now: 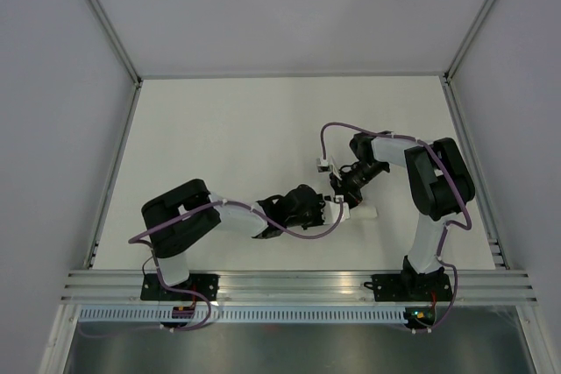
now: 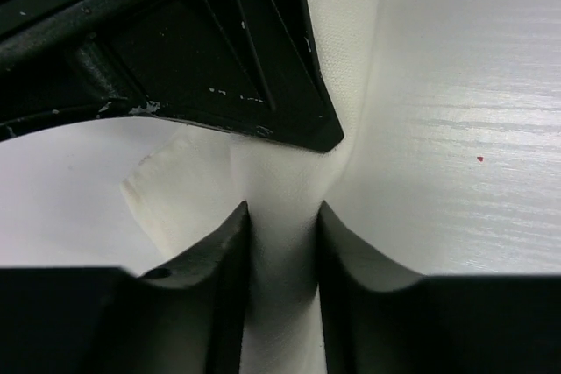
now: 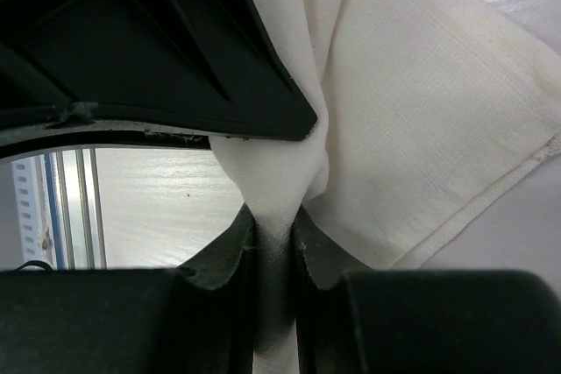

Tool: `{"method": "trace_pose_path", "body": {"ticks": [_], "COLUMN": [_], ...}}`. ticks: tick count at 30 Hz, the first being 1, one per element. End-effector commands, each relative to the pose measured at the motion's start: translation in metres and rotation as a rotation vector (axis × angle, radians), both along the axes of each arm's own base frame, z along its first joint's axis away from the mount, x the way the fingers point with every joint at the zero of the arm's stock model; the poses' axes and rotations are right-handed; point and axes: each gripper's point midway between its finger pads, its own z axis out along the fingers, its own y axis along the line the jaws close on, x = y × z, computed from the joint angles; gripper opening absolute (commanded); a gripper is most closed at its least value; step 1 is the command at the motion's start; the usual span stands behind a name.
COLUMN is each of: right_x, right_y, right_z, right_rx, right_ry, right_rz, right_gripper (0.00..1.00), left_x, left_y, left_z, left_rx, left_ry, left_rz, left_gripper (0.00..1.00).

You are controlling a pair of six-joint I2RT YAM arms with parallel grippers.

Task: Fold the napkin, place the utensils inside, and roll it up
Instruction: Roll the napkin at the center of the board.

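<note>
The white napkin [image 1: 361, 213] is bunched small between my two grippers near the table's front middle. My left gripper [image 1: 331, 213] is shut on a pinched fold of the napkin [image 2: 282, 172]. My right gripper [image 1: 342, 199] is shut on another pinched fold of the napkin [image 3: 412, 102], with a hemmed corner spreading to the right in the right wrist view. Each wrist view shows the other gripper's black body right above the cloth. The utensils are out of view.
The white table [image 1: 263, 129] is walled by grey panels with metal posts. An aluminium rail [image 1: 298, 285] runs along the near edge by the arm bases. It also shows in the right wrist view [image 3: 70, 208].
</note>
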Motion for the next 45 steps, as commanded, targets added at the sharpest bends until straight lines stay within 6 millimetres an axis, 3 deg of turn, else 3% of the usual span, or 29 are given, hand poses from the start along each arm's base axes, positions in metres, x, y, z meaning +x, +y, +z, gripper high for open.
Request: {"method": "trace_pose_path", "body": {"ticks": [1,5,7,8,10,14,19,24,30,33,36,40,45], "right_x": [0.002,0.007,0.012,0.015,0.019,0.029,0.042,0.072,0.085,0.086,0.072,0.041,0.023], "right_y": [-0.019,-0.017,-0.015,-0.014,-0.013,-0.008,-0.006,-0.013,-0.024,-0.035,-0.042,-0.049,-0.052], "right_z": [-0.036,-0.033,-0.029,-0.025,-0.021,0.001,0.027,0.057,0.093,0.107,0.109,0.094,0.065], "right_rx": [-0.11,-0.107,-0.103,-0.099,-0.095,-0.064,-0.053,-0.025,0.053,0.079,0.087,0.08,0.027], "right_ry": [-0.048,-0.072,-0.096,-0.113,-0.134,-0.186,-0.235,-0.339,-0.431,-0.485,-0.524,-0.611,-0.725], "right_rz": [0.043,0.013,-0.004,-0.023,-0.049,-0.114,-0.183,-0.336,-0.472,-0.504,-0.455,-0.363,-0.32], "right_gripper": [0.11,0.11,0.21,0.32,0.45,0.65,0.71,0.74,0.75,0.75,0.75,0.76,0.78], "left_x": [-0.012,-0.021,-0.025,-0.028,-0.032,-0.039,-0.046,-0.047,-0.048,-0.045,-0.045,-0.047,-0.047], "left_y": [-0.006,-0.002,0.001,0.002,0.006,0.012,0.017,0.019,0.028,0.029,0.031,0.033,0.037], "left_z": [-0.008,-0.018,-0.023,-0.027,-0.03,-0.037,-0.044,-0.043,-0.052,-0.058,-0.063,-0.064,-0.071], "left_rx": [-0.007,0.016,0.024,0.028,0.03,0.03,0.037,0.019,0.028,0.046,0.067,0.098,0.137], "left_ry": [0.141,0.227,0.271,0.298,0.341,0.439,0.513,0.592,0.726,0.791,0.87,0.995,1.1], "left_rz": [-0.025,-0.033,-0.033,-0.03,-0.038,-0.042,-0.057,-0.063,-0.051,-0.045,-0.04,-0.035,-0.019], "left_gripper": [0.3,0.15,0.08,0.07,0.03,0.02,0.02,0.02,0.02,0.02,0.02,0.02,0.02]}}
